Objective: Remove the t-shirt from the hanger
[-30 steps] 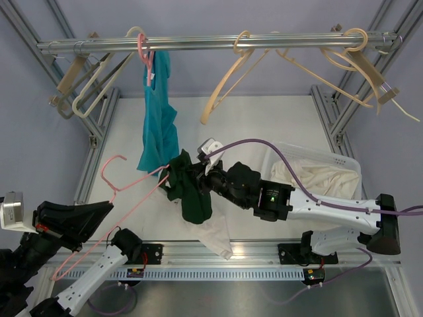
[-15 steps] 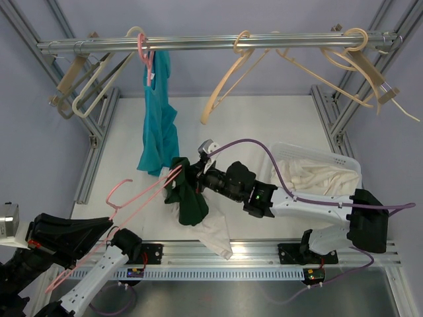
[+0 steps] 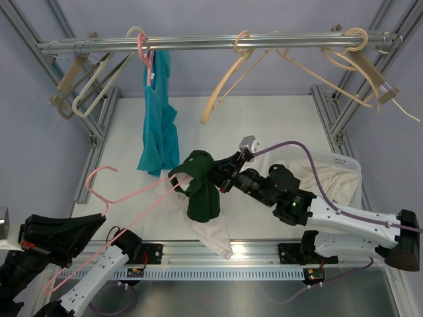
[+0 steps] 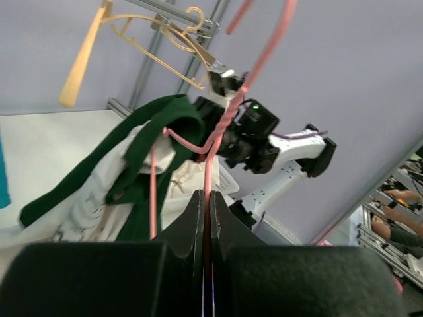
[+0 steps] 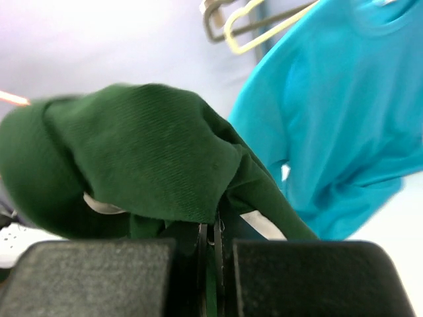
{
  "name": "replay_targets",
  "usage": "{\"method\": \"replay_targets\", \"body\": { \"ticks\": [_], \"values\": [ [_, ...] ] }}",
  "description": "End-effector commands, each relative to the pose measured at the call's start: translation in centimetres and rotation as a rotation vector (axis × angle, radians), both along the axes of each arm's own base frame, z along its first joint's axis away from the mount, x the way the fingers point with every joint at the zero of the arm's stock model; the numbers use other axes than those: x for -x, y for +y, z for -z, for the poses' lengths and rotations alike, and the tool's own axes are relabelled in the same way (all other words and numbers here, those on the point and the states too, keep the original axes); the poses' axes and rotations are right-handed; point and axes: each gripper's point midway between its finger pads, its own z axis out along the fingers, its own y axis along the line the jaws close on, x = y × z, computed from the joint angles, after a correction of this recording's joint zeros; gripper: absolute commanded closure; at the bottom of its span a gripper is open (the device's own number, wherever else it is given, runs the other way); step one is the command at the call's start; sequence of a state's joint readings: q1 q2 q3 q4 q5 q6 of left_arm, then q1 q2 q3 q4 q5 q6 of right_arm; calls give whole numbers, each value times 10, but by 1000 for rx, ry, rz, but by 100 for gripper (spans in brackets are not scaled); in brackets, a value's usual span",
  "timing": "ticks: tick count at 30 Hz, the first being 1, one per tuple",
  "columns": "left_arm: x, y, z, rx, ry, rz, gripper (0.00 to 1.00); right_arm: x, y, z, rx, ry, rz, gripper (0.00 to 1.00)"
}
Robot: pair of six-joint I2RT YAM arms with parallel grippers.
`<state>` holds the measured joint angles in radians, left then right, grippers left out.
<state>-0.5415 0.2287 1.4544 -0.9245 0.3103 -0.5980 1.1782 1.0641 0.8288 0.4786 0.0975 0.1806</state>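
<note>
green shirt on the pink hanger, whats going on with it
The left claw is shut on the pink hanger and holds it out over the table. The right claw has pinched the green t-shirt and looks to be pulling it off the hanger's far end. The shirt is not yet off: the hanger's tip is tucked inside the bunched fabric. A teal shirt hangs from the rail behind.

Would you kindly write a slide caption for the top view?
Right tool grips the green shirt draped on the pink hanger that the left tool holds.
</note>
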Motion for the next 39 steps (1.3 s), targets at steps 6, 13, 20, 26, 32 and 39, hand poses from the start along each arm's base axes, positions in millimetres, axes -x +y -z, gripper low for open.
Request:
{"method": "replay_targets", "body": {
  "ticks": [6,13,20,26,32,39],
  "values": [
    [4,42,-23,-1,-79,-204,100,-5,-77,-88,-87,-14,192,100],
    [-23,25,-4,-63,-1,-203,100,-22,-141,-169,-43,-37,433,100],
    [-36,19,1,-86,7,-210,100,-35,-189,-234,-20,-108,619,100],
    [-44,8,5,-100,14,-185,100,-51,-230,-264,12,-166,822,100],
    [-48,2,7,-108,11,-167,100,-68,-265,-255,62,-163,981,100],
    [-55,-7,9,-120,22,-145,100,-106,-303,-232,181,-153,1166,100]
  ]
}}
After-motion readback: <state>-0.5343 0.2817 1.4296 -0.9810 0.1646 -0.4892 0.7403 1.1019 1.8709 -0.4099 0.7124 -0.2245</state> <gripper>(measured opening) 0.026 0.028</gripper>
